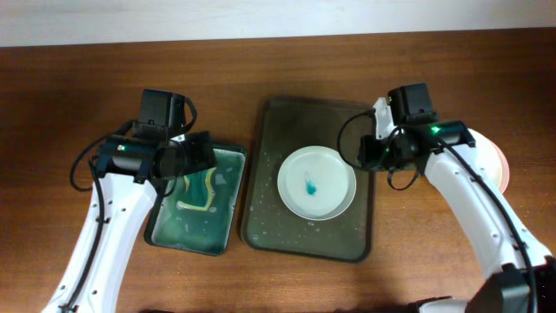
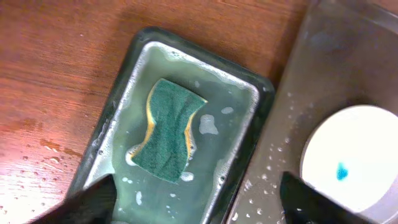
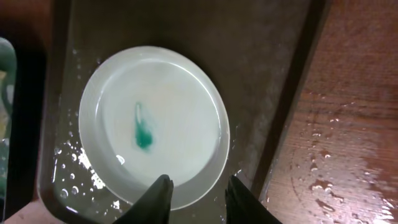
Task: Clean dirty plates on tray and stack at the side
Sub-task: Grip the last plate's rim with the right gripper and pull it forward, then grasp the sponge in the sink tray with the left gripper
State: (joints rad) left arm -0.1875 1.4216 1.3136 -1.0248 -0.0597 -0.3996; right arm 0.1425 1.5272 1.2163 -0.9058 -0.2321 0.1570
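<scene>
One white plate [image 1: 316, 183] with a teal smear at its centre lies on the dark tray [image 1: 300, 130]. My right gripper [image 1: 376, 155] hovers at the plate's right rim. In the right wrist view its jaws [image 3: 199, 194] stand a little apart above the near rim of the plate [image 3: 155, 124], gripping nothing. My left gripper [image 1: 187, 161] hangs over the green basin [image 1: 187, 242]. The left wrist view shows it [image 2: 196, 205] open wide above the teal liquid, short of the yellow-and-green sponge [image 2: 166, 129]. The edge of another pale plate [image 1: 499, 165] shows behind my right arm.
The basin [image 2: 264, 93] sits directly left of the tray [image 2: 323, 74], nearly touching it. Water drops lie on the tray floor and on the wooden table [image 3: 348, 155] to the right of the tray. Cables loop around both wrists.
</scene>
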